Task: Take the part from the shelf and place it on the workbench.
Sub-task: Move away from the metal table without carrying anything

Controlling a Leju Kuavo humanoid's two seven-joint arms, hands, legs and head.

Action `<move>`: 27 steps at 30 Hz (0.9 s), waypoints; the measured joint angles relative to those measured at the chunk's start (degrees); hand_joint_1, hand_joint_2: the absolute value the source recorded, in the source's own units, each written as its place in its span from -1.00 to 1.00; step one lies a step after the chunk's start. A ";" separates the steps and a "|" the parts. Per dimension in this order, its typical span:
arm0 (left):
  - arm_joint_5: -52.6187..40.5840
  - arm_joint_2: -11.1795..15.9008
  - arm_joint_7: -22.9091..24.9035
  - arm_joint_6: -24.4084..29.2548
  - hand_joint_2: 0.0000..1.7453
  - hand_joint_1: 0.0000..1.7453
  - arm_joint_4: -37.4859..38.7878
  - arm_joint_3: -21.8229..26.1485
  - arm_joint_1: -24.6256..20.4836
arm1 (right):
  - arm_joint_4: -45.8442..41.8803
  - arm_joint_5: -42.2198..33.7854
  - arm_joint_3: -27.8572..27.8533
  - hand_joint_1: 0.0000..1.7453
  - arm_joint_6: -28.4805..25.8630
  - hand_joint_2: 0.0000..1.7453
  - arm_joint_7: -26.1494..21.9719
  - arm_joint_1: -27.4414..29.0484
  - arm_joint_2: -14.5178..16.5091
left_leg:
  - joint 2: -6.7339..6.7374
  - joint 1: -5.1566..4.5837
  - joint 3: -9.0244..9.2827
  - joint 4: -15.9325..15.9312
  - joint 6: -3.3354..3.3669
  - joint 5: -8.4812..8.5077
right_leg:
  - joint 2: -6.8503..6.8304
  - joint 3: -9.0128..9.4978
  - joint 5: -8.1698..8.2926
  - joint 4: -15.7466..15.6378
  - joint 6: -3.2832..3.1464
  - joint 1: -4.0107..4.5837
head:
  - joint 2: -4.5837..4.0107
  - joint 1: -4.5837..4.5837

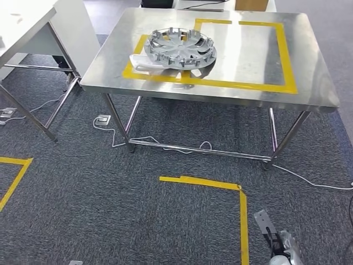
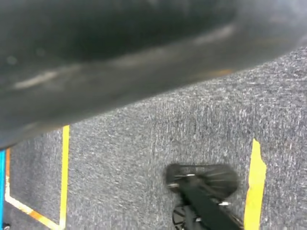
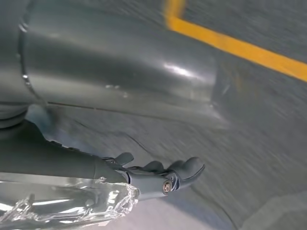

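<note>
The part (image 1: 180, 47) is a round grey disc with a notched rim and spokes. It lies flat on the steel workbench (image 1: 250, 49), at the left end of a yellow tape rectangle (image 1: 287, 61). My right hand (image 1: 273, 242) hangs low at the bottom right of the head view, over the carpet and well short of the bench. In the right wrist view its dark fingers (image 3: 173, 175) stretch out with nothing in them, below a smooth grey cover (image 3: 119, 81).
A white table (image 1: 25, 27) stands at the far left beside the bench. Cables (image 1: 166, 142) run across the grey carpet under the bench. Yellow tape marks (image 1: 208, 183) lie on the floor in front of me, and more floor tape (image 2: 255, 187) shows by my left side.
</note>
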 joint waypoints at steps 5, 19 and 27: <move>-0.32 -0.28 0.15 1.80 -1.00 -1.00 -0.01 -0.08 -0.81 | 6.60 -6.05 -2.65 -1.00 6.75 -1.00 2.21 1.05 1.47 | -0.21 -2.01 11.36 -12.10 3.07 4.94 | 0.05 -3.32 2.73 0.27 -0.21 0.91 | 0.00 0.04; -1.34 -2.24 2.24 3.40 -1.00 -1.00 0.00 -0.33 -2.39 | 13.20 -12.89 -9.43 -1.00 10.10 -1.00 4.74 3.75 3.52 | 0.62 -2.30 6.51 -19.01 3.83 11.66 | 0.48 -2.00 -0.34 12.33 2.29 -0.06 | 0.00 0.33; -1.64 -0.17 2.94 2.63 -1.00 -1.00 0.01 -0.37 -1.58 | 13.78 -13.83 -11.55 -1.00 9.66 -1.00 4.18 3.95 4.86 | 0.30 -1.62 3.15 -13.07 1.22 8.87 | 0.11 6.91 -3.84 -3.01 -0.40 0.00 | 0.00 0.16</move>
